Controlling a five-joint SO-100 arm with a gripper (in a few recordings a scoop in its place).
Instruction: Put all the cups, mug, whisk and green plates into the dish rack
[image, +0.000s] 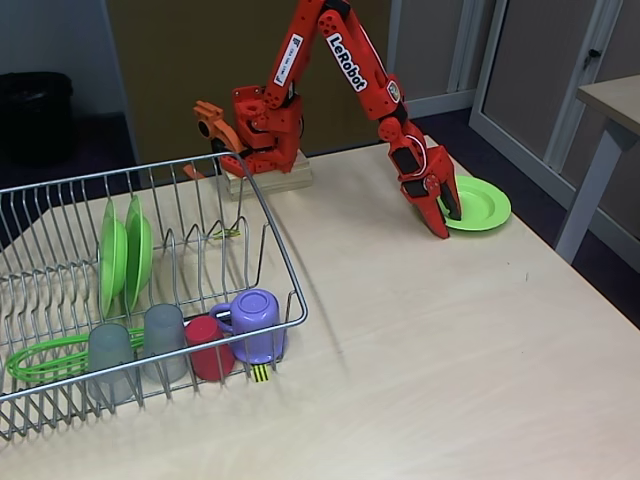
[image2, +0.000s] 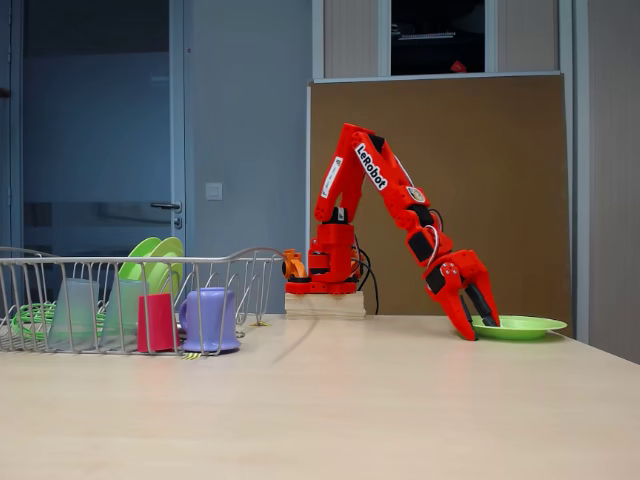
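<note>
One green plate (image: 485, 203) (image2: 520, 326) lies flat on the table at the far right. My red gripper (image: 449, 222) (image2: 481, 328) is tipped down at its left rim, open, one finger over the plate and the other outside the rim on the table. The dish rack (image: 275, 240) (image2: 250, 262) stands at the left. In it two green plates (image: 124, 255) (image2: 152, 262) stand upright. Along its front lie the green whisk (image: 40, 360) (image2: 30, 315), two grey cups (image: 108, 352) (image: 164, 333) (image2: 72, 312), a red cup (image: 207, 345) (image2: 156, 322) and the purple mug (image: 256, 322) (image2: 210, 318).
The arm's base (image: 268, 175) (image2: 325, 300) sits on a wooden block behind the rack. The table's right edge runs close behind the lone plate. A second table's leg (image: 590, 190) stands beyond that edge. Bare tabletop (image: 420, 360) spreads between the rack and the plate.
</note>
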